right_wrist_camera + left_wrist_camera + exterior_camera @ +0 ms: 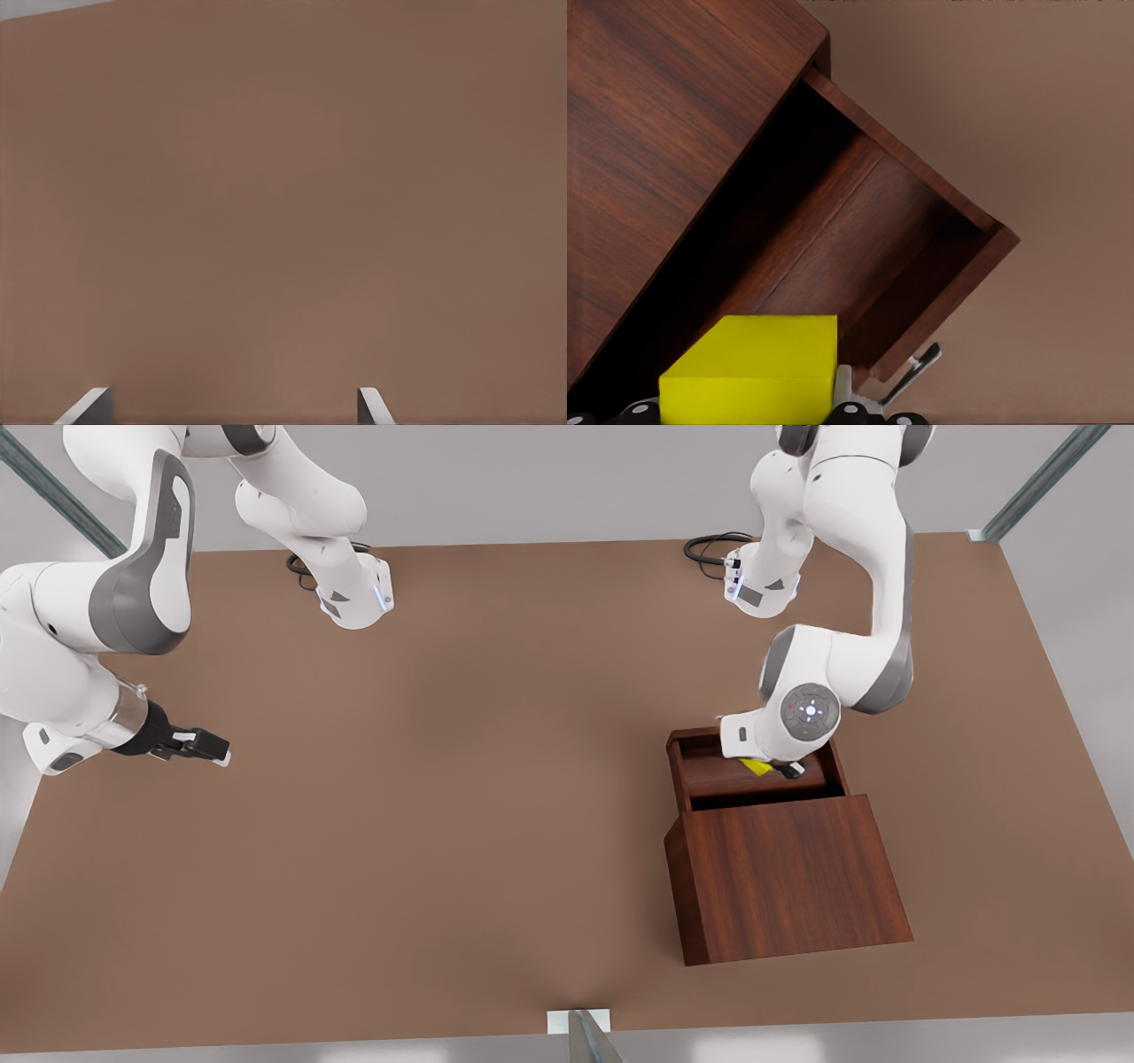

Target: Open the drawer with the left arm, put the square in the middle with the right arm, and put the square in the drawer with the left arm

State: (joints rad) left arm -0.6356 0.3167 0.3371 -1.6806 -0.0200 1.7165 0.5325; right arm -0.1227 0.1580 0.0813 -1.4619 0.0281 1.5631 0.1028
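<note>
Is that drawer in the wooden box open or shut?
Open. The drawer is slid out of the box, its inside bare, and the left gripper holds the yellow square over it.

cube [755,765]: mostly hidden under left arm's wrist, sliver shows | left gripper [787,770]: largely covered by wrist, grip on cube unclear | drawer [709,766]: handle side hidden behind arm | cube [757,367]: cut off by picture's edge

Even soft overhead light, faint shadows on tabletop [496,797]; dark drawer [753,775] recess.
</note>
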